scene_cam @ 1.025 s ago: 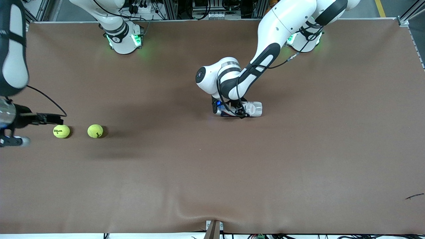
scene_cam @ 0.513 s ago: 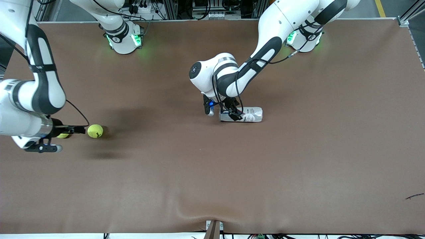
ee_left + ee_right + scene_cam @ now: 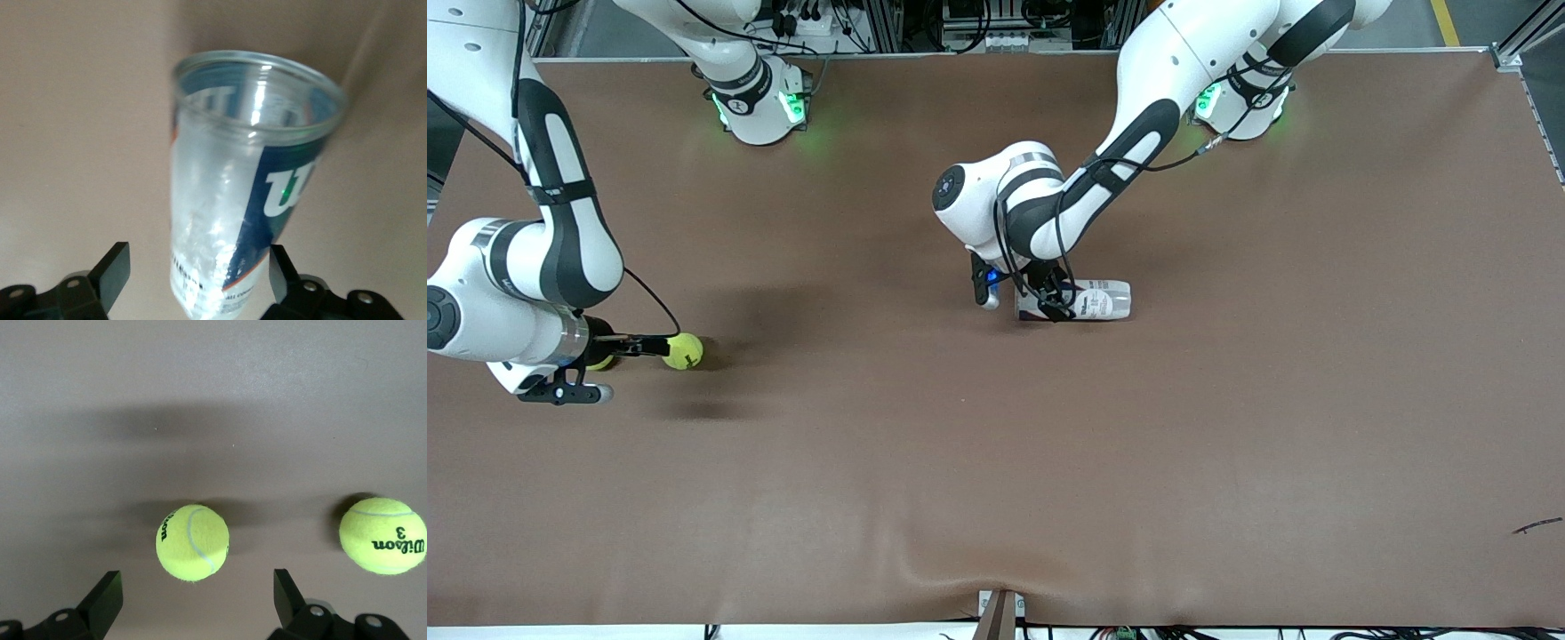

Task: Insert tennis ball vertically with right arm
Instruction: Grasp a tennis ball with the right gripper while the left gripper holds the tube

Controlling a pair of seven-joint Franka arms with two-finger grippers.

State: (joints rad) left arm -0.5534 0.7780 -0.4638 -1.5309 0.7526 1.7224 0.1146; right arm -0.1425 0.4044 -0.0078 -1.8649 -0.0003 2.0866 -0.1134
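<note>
Two yellow tennis balls lie near the right arm's end of the table. My right gripper hangs low and open, its fingers spread wide, with one tennis ball just ahead of the gap and not touched. The other ball, printed "Wilson 3", lies beside it outside the fingers and is mostly hidden under the hand in the front view. My left gripper is open astride a clear tennis ball can lying mid-table. One finger is against the can; the other stands apart.
The brown table mat stretches wide around both work spots. A small dark scrap lies near the left arm's end, close to the front camera. Both arm bases stand along the table's back edge.
The right arm has swung in from the table's end, its hand now covering one ball and reaching the other. The left hand and the can shifted slightly.
</note>
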